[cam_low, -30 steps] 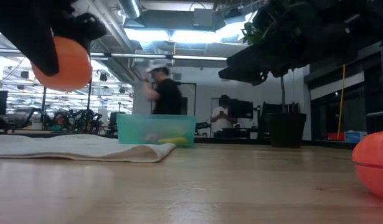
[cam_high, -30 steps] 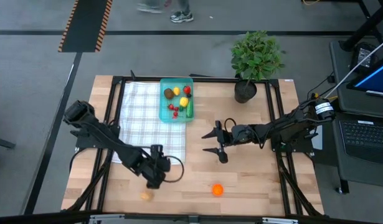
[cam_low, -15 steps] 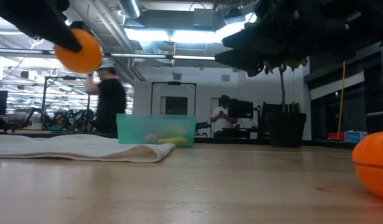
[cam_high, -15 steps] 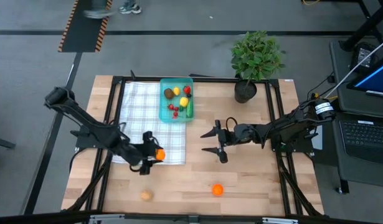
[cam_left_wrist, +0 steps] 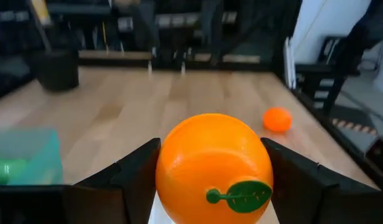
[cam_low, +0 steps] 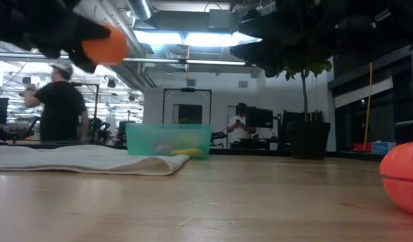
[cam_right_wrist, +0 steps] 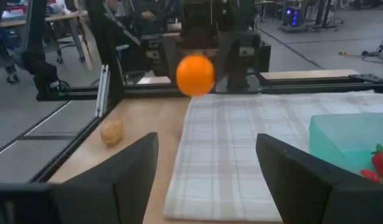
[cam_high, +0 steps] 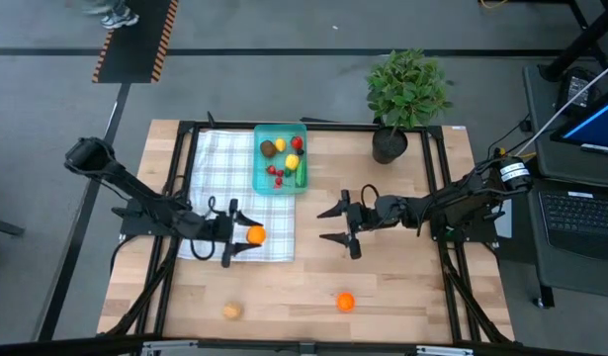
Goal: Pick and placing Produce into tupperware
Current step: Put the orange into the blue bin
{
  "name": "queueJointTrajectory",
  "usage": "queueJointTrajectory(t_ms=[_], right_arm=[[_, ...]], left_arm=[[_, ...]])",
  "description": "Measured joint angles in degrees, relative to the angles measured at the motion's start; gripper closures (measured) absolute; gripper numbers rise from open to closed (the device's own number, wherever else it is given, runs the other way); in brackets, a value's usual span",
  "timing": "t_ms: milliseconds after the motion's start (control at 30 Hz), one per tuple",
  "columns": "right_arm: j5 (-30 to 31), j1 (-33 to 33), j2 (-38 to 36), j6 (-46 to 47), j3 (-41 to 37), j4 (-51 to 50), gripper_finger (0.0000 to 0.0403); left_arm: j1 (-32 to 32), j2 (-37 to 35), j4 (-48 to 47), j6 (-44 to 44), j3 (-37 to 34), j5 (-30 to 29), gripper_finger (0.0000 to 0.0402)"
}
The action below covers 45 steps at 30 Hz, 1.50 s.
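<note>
Produce is sitting in three places: an orange toy fruit (cam_high: pixel 255 234) is being clamped between the jaws of the left gripper (cam_high: pixel 231 234) above the checked cloth (cam_high: pixel 240 194) at centre-left, while another orange piece (cam_high: pixel 345 301) and a brown piece (cam_high: pixel 231 311) are lying on the table (cam_high: pixel 402 287) near the bottom edge. Right gripper (cam_high: pixel 340 224) is hovering at frame centre with jaws spread wide and empty. Higher up, the teal tupperware (cam_high: pixel 262 184) is holding several red, yellow, brown and green pieces; the low view is showing a person (cam_low: pixel 58 102) in the left background.
</note>
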Motion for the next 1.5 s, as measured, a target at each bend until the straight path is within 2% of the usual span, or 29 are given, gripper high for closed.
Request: queueJointTrajectory(t_ms=[133,267,533,633,833,967,1133,1233,1500], right_arm=[[-4.04,-0.04,0.00,-0.38,0.00,-0.04,0.0130],[-9.23,0.03,0.00,-2.87,0.00,1.09,0.0130],[-9.30,0.02,-0.02,-3.92,0.00,1.54,0.0132],[-9.26,0.00,-0.02,-4.38,0.00,2.40,0.0147],[-2.56,-0.02,-0.02,-4.40,0.00,2.91,0.0207],[3.32,-0.02,-0.02,-4.40,0.02,3.45,0.0248],[6.89,-0.02,-0.02,-4.40,0.04,3.89,0.0289],[8.46,-0.02,-0.02,-4.42,0.04,3.89,0.0305],[10.37,-2.45,-0.02,-5.64,0.04,3.85,0.0317]], left_arm=[[0.96,0.00,7.27,4.61,-1.12,3.75,0.0160],[2.41,0.00,9.25,6.97,-1.16,6.91,0.0161],[4.94,0.00,9.23,7.03,-1.16,7.69,0.0160],[5.87,0.00,9.23,7.03,-1.16,7.72,0.0161],[8.81,0.04,11.41,7.05,-1.16,6.76,0.0161],[10.97,0.04,11.66,6.17,-1.16,2.14,0.0161],[12.95,0.11,11.70,5.48,-1.16,-4.67,0.0161],[13.87,0.15,11.68,5.44,-1.16,-9.32,0.0161],[17.33,0.64,10.11,3.87,-1.16,-9.53,0.0161]])
